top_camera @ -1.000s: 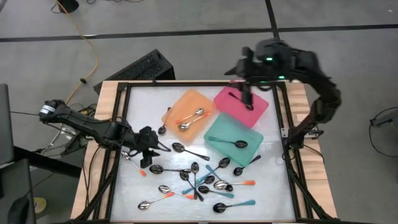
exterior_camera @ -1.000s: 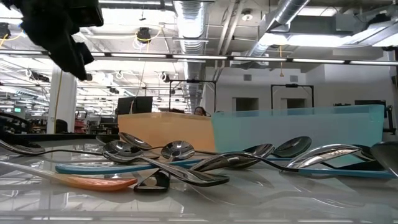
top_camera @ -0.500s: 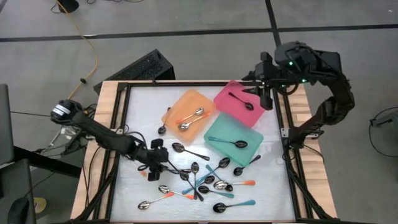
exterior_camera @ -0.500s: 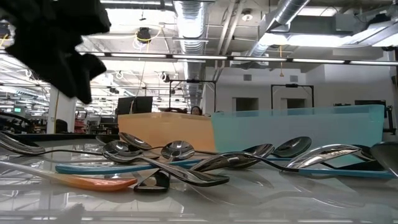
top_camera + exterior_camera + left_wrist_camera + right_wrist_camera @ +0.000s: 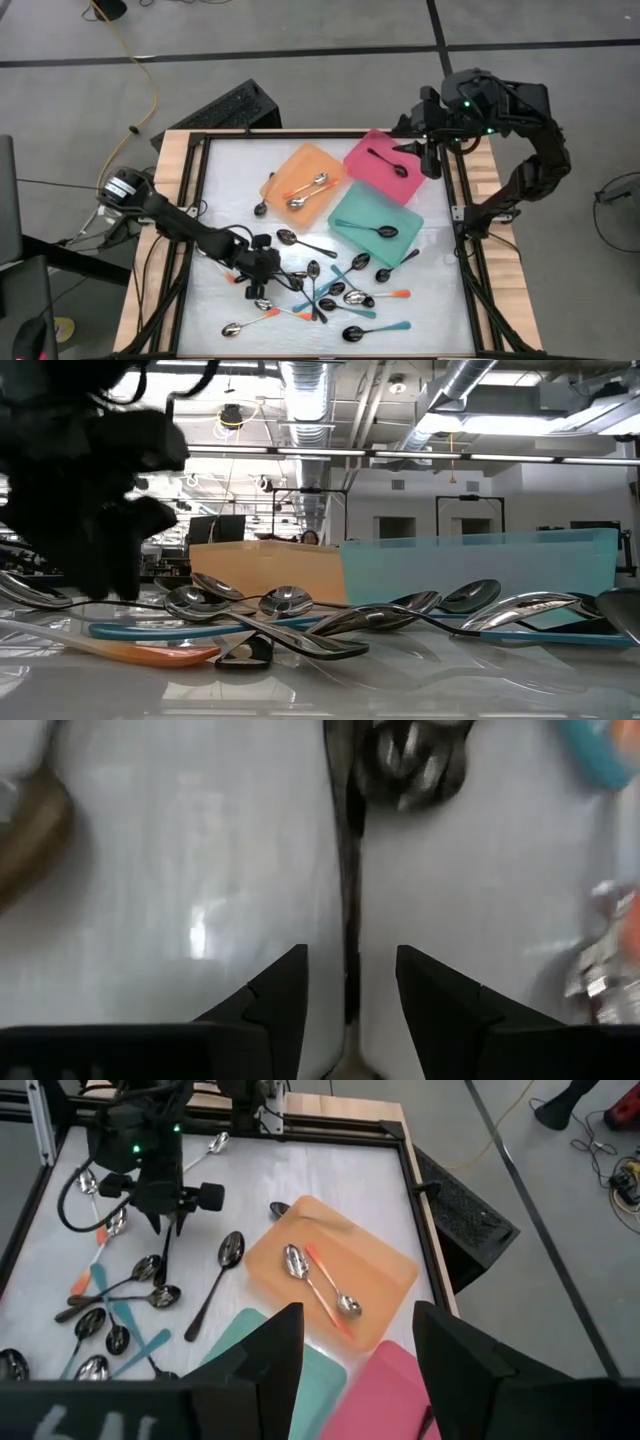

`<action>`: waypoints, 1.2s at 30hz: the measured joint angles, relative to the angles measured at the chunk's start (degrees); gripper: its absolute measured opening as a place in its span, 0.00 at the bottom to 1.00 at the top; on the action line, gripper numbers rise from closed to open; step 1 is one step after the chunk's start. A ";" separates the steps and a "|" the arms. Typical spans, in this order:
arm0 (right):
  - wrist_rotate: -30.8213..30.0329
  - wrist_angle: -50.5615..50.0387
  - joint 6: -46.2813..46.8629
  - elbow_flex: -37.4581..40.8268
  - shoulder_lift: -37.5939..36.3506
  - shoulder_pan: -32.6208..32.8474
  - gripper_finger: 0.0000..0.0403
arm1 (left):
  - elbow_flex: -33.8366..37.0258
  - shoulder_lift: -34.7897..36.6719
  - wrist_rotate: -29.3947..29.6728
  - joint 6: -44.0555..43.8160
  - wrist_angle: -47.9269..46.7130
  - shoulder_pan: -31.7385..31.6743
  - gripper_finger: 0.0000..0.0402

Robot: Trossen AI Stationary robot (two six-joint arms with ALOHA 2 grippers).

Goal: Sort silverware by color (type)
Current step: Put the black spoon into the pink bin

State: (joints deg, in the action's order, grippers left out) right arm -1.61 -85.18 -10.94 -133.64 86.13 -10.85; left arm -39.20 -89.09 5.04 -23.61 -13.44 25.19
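Silverware (image 5: pixel 330 290) lies mostly in a loose pile on the tabletop (image 5: pixel 230 180), front-centre, w/ spoons crossing and overlapping. Three trays sit toward the rear right: orange tray (image 5: pixel 285 172) holds two orange-handled spoons (image 5: pixel 309 190), teal tray (image 5: pixel 355 210) holds one dark spoon (image 5: pixel 380 232), pink tray (image 5: pixel 418 175) holds one black spoon (image 5: pixel 385 161).

Left gripper (image 5: pixel 262 268) is low over the left edge of the pile, fingers apart, nothing held. Left wrist view: a thin dark spoon handle (image 5: pixel 347 910) runs straight through the gap between both fingers (image 5: pixel 280 995), bowl back toward the arm. Judgement: gripper is aligned along the handle so a closing stroke pinches the narrow shaft, not the bowl; edge-of-pile pick avoids tangled pieces.

Right gripper (image 5: pixel 428 150) hovers over the pink tray's outer edge, fingers apart, empty; approx. a wait position clear of the left arm's workspace.

Risk: adjacent spoon handles lie close to the target, so a neighbour may drag along on lift.
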 joint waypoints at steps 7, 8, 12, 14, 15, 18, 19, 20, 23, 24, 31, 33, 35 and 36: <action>0.02 -0.24 0.02 0.00 0.00 0.00 0.49 | -0.48 -4.26 0.44 -0.45 -0.36 0.87 0.30; 0.02 -0.25 0.02 0.00 0.00 0.00 0.49 | -0.48 -4.27 0.43 -0.89 -0.36 0.89 0.26; 0.02 -0.34 0.02 0.00 0.00 0.00 0.49 | -0.28 -3.21 0.54 -2.91 -1.11 0.81 0.06; 0.04 -0.65 0.02 0.00 0.00 0.00 0.49 | -0.24 -3.05 0.45 -4.24 -1.20 0.83 0.03; 0.04 -1.07 0.02 0.00 0.00 0.00 0.49 | -0.29 -3.05 0.46 -5.06 -1.33 0.83 0.02; 0.03 -2.32 0.02 0.00 0.00 0.00 0.49 | -1.48 -2.60 0.46 -6.06 -2.35 0.85 0.01; 0.04 -2.82 0.02 0.00 0.00 0.00 0.49 | -2.00 -2.13 0.47 -6.09 -2.81 0.87 0.01; 0.03 -3.30 0.02 0.00 0.00 0.00 0.49 | -2.61 -1.62 0.36 -6.11 -3.39 0.88 0.01; 0.04 -4.11 0.02 0.00 0.00 -0.03 0.49 | -4.04 0.99 -0.69 -6.38 -8.73 1.17 0.01; 0.04 -4.30 0.02 0.00 0.00 -0.11 0.49 | -4.48 1.84 -0.62 -6.42 -10.13 1.20 0.00; 0.04 -4.39 0.00 0.00 0.00 -0.15 0.49 | -4.94 9.58 5.50 -8.67 -15.71 1.09 0.00; 0.04 -4.40 -0.02 0.00 0.00 -0.15 0.49 | -4.94 12.09 9.02 -10.12 -16.44 1.01 0.00; 0.06 -4.40 -0.04 0.00 0.00 -0.11 0.49 | -4.94 15.12 12.57 -12.13 -16.43 0.94 0.00; 0.07 -4.40 -0.04 0.00 -0.11 0.03 0.49 | -4.94 16.72 14.47 -13.11 -16.27 0.95 0.00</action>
State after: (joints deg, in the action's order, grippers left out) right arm -1.54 -89.58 -10.98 -133.64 86.02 -10.82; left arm -44.14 -72.37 19.51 -36.72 -29.71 26.14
